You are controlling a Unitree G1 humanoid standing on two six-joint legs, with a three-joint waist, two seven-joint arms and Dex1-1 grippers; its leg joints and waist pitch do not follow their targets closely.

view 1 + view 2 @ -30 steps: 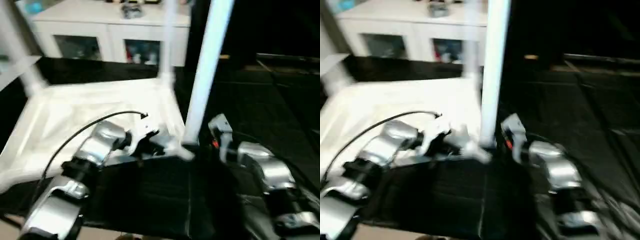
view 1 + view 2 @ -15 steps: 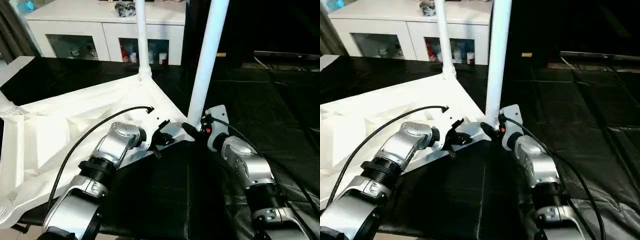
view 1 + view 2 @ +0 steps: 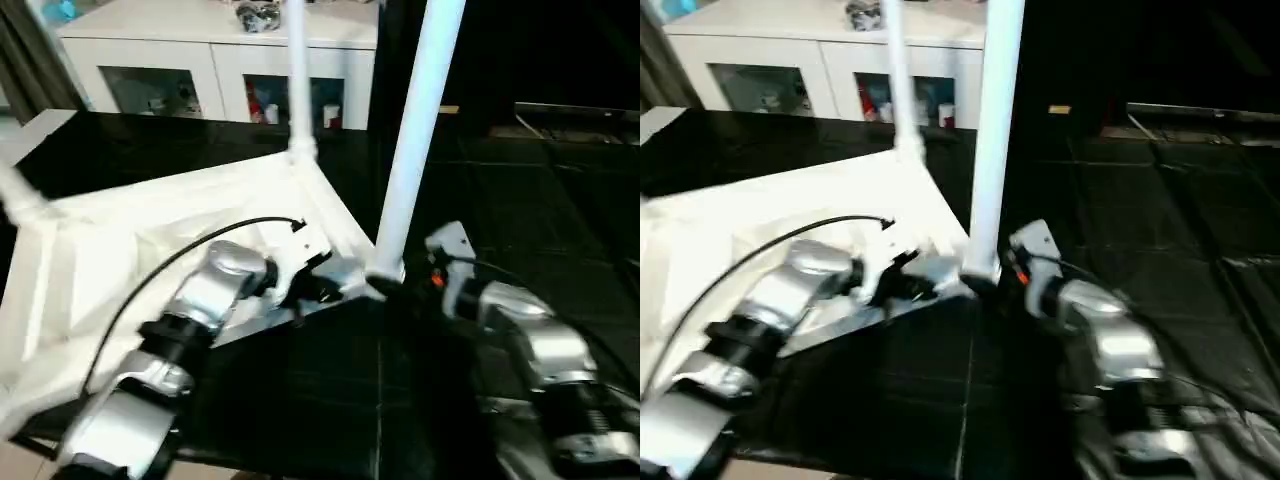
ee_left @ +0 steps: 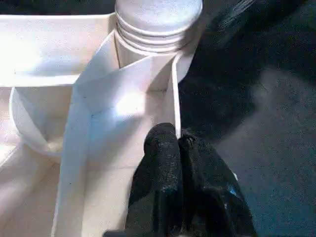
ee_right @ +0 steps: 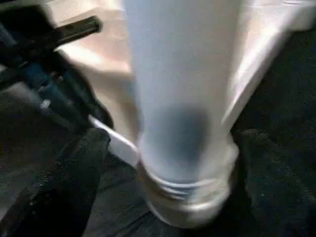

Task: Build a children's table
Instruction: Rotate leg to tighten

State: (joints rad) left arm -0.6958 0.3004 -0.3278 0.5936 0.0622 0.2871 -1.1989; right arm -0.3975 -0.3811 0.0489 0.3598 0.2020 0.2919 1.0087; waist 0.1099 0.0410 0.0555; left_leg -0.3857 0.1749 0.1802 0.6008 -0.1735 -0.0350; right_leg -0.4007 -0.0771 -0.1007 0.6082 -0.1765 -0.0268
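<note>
At the near corner socket, the left gripper [image 4: 178,148] pinches the tabletop [image 3: 150,240] rim while the right gripper [image 5: 163,143], fingers spread, flanks the seated leg [image 3: 415,130]; next, probably a regrip to twist it tighter.

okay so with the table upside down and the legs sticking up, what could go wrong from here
1. The right hand stands open around the near leg; if the leg isn't fully seated in its corner socket, it could lean or drop out.
2. The left hand pinches only the thin rim of the top, so the top may slip or swing.
</note>
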